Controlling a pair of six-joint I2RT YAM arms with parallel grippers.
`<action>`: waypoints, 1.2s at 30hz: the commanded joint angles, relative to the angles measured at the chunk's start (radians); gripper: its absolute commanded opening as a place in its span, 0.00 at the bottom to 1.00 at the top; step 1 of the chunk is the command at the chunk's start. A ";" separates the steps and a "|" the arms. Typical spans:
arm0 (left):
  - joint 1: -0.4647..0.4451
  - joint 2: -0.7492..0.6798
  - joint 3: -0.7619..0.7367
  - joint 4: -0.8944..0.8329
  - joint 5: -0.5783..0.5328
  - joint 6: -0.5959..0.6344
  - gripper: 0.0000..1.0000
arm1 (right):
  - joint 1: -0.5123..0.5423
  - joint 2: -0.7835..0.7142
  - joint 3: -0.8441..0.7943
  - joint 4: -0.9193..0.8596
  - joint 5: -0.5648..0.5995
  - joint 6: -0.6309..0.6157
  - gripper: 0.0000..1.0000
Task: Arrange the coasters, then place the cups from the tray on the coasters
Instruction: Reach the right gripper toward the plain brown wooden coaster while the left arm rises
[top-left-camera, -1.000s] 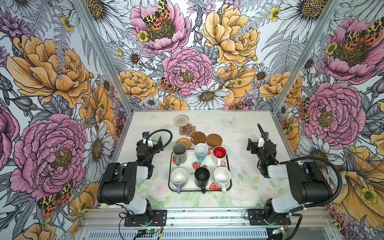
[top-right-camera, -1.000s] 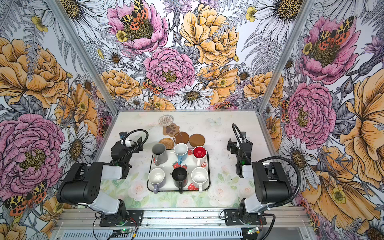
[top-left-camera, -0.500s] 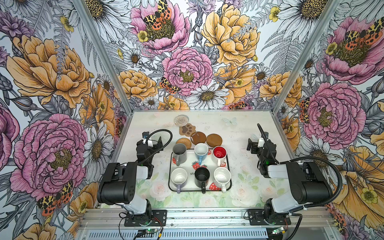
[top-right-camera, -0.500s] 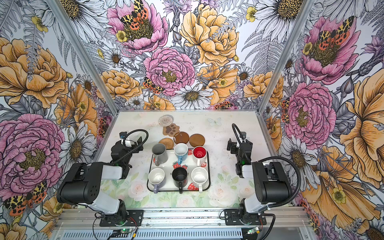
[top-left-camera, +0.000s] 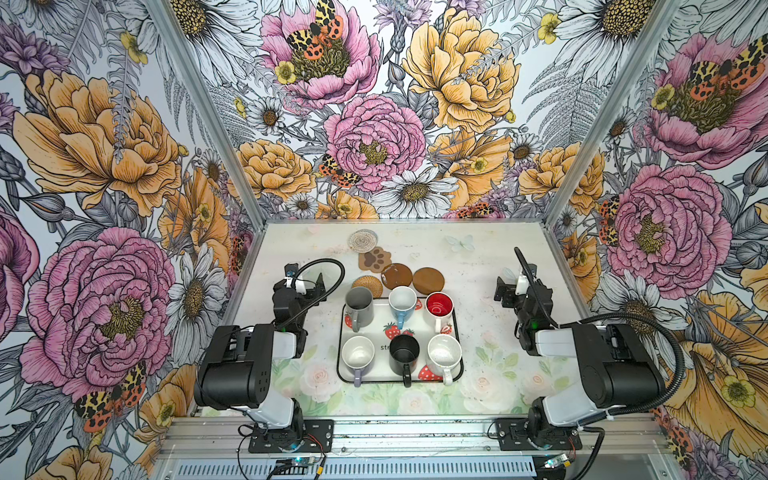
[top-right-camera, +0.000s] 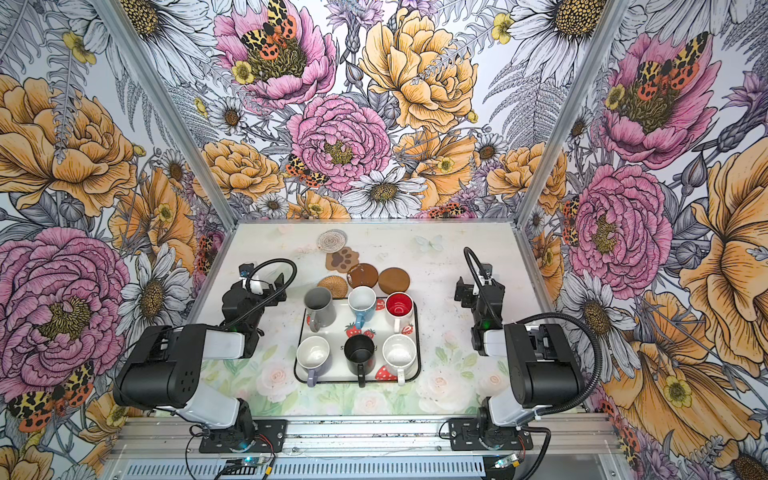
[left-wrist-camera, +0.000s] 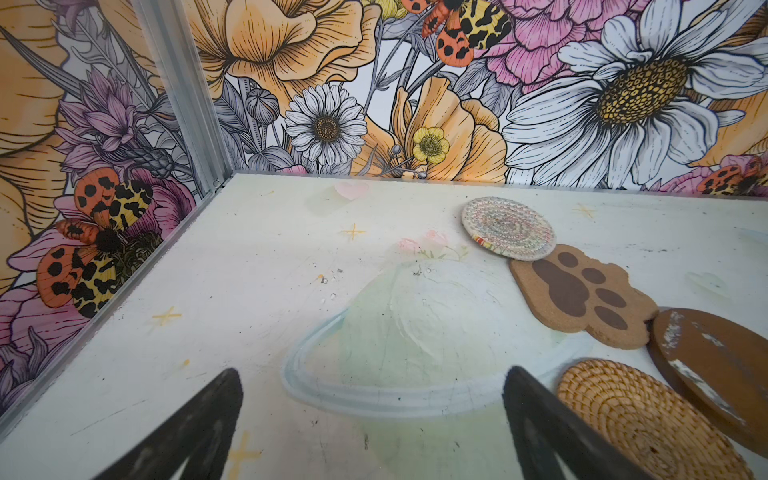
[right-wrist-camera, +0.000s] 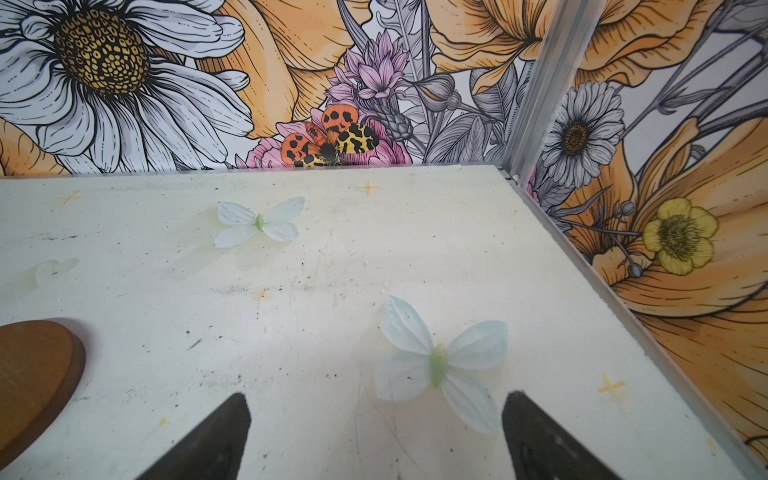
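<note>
Left tool (left-wrist-camera: 372, 374) wide open, empty, low over bare counter (left-wrist-camera: 249, 291), with the rattan coaster (left-wrist-camera: 648, 419) just beside one finger. Right tool (right-wrist-camera: 377, 399) open too, empty, well apart from the tray (top-left-camera: 380, 322). Five coasters (top-left-camera: 397, 276) bunched just behind the tray. Six cups (top-left-camera: 402, 299) upright on the tray, two rows of three.

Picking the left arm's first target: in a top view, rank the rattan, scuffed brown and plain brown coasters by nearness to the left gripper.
1. Rattan coaster, just right of the left gripper.
2. Scuffed brown coaster, next along.
3. Plain brown coaster, farthest right.
</note>
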 joint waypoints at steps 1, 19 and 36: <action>0.011 0.001 0.016 -0.006 0.014 -0.027 0.99 | 0.004 -0.011 0.037 -0.031 0.037 0.001 0.96; -0.123 -0.219 0.526 -1.050 0.057 -0.206 0.97 | 0.208 0.022 0.799 -1.121 -0.066 0.090 0.85; -0.318 -0.285 0.555 -1.071 0.050 -0.277 0.94 | 0.483 0.570 1.426 -1.540 -0.192 0.018 0.83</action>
